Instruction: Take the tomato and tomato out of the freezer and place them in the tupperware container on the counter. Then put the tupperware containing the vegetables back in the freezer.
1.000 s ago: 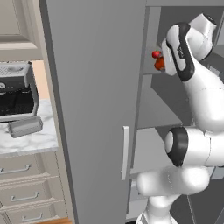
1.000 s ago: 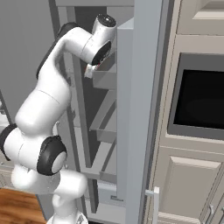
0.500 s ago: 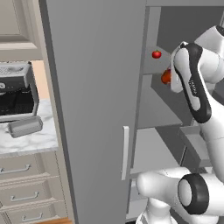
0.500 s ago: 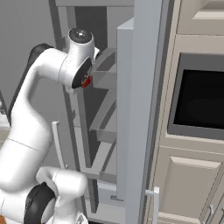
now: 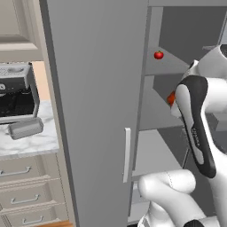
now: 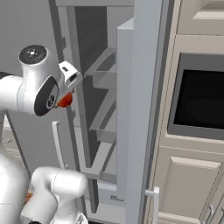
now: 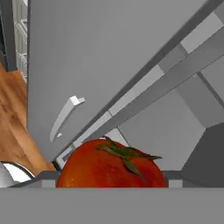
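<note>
My jaws (image 7: 111,186) stand wide around one tomato (image 7: 111,164), stem up. Since a sec ago I've pulled it back off the freezer (image 5: 97,88) shelf, so carry to bench (image 5: 31,142) comes next. Count: 2 tomatoes, 2nd one (image 5: 158,55) at shelf's back; 1 tupperware container (image 5: 25,128) near bench's front edge.

Kitchen backdrop
Beige cabinets (image 6: 188,183), built-in oven (image 6: 199,100), wood floor (image 7: 15,122) and coffee machine (image 5: 15,95) are seen.
</note>
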